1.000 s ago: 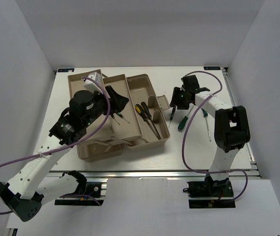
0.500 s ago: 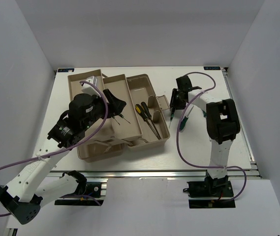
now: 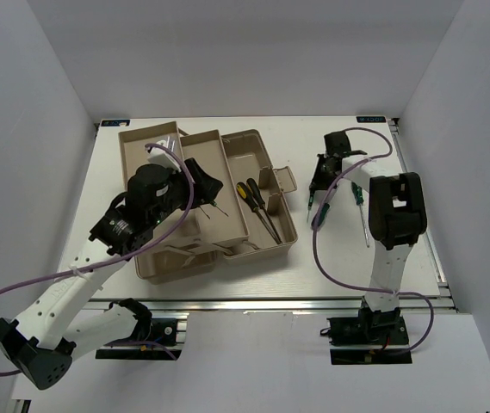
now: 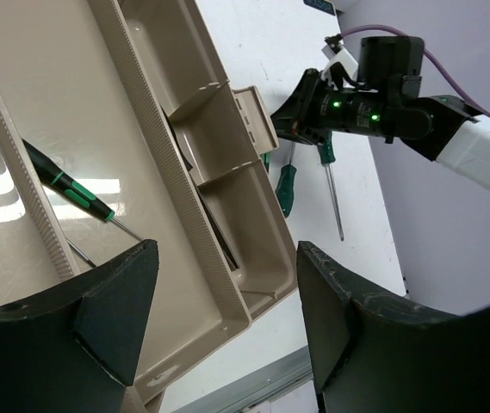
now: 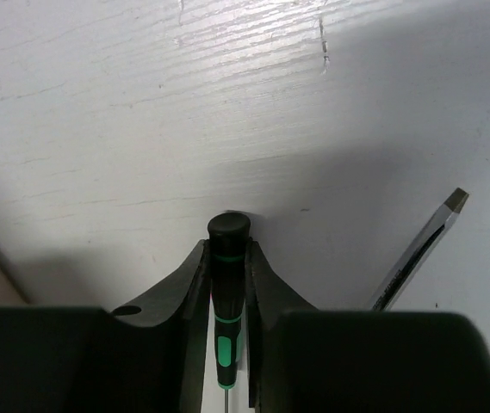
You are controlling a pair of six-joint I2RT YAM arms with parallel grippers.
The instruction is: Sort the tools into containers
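My right gripper (image 5: 227, 258) is shut on a slim black-and-green screwdriver (image 5: 227, 297), cap end pointing at the white table; in the top view the gripper (image 3: 317, 184) is right of the toolbox (image 3: 286, 243). Beside it on the table lie a green-handled screwdriver (image 3: 318, 213) and another green-handled tool (image 3: 362, 209). My left gripper (image 4: 223, 301) is open and empty above the beige tray (image 4: 184, 198), which holds a green-and-black screwdriver (image 4: 64, 185). Two yellow-and-black screwdrivers (image 3: 257, 202) lie in the toolbox compartment.
A second beige tray (image 3: 138, 148) stands at the back left, against the first tray (image 3: 227, 163). A small open flap (image 3: 283, 181) juts from the toolbox toward my right gripper. A metal shaft tip (image 5: 425, 245) lies just right of my right fingers.
The small screwdriver that lay on the table beside the toolbox flap is now in my right gripper, which has shifted slightly right. My left arm has barely moved over the tray.
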